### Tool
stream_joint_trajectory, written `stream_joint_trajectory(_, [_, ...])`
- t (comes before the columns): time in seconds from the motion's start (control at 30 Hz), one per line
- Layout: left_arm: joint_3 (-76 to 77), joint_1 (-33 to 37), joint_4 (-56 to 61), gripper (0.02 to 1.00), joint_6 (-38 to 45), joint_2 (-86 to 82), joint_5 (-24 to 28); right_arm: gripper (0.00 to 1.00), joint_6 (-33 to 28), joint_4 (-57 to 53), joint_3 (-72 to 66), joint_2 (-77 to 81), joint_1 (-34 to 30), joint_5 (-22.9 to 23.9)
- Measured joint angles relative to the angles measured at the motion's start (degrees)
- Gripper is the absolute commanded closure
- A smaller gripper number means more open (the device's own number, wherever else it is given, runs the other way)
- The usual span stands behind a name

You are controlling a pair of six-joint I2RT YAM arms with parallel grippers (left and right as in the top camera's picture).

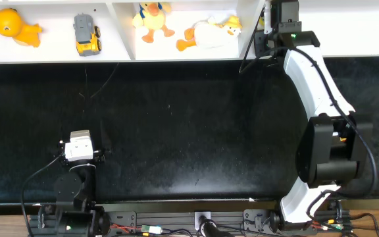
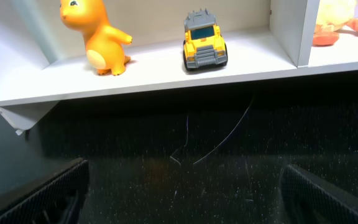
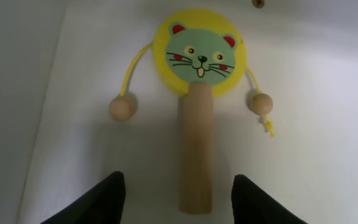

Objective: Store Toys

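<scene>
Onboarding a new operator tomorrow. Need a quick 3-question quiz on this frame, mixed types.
1. True or false: the right end effector is shut on the rattle drum.
2. Multiple choice: the yellow truck shares its shelf compartment with A) the orange figure, B) a plush duck, C) the rattle drum.
3. Fill in: the left end effector hangs over the black ___.

Key: 1 false, it is open, with a finger on each side of the handle; 2 A; 3 mat.
</scene>
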Motion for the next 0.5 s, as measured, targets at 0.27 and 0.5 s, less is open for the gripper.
stream_joint_trajectory(0.27, [0.0,0.0,0.02,0.02,0.0,0.0,0.0,0.369,0.26,-0.55,0.15,0.0,0.0,0.02])
stream_joint_trajectory(0.5, [0.0,0.0,0.02,0.02,0.0,0.0,0.0,0.358,1.29,-2.62,0.55,-0.26,0.0,0.04])
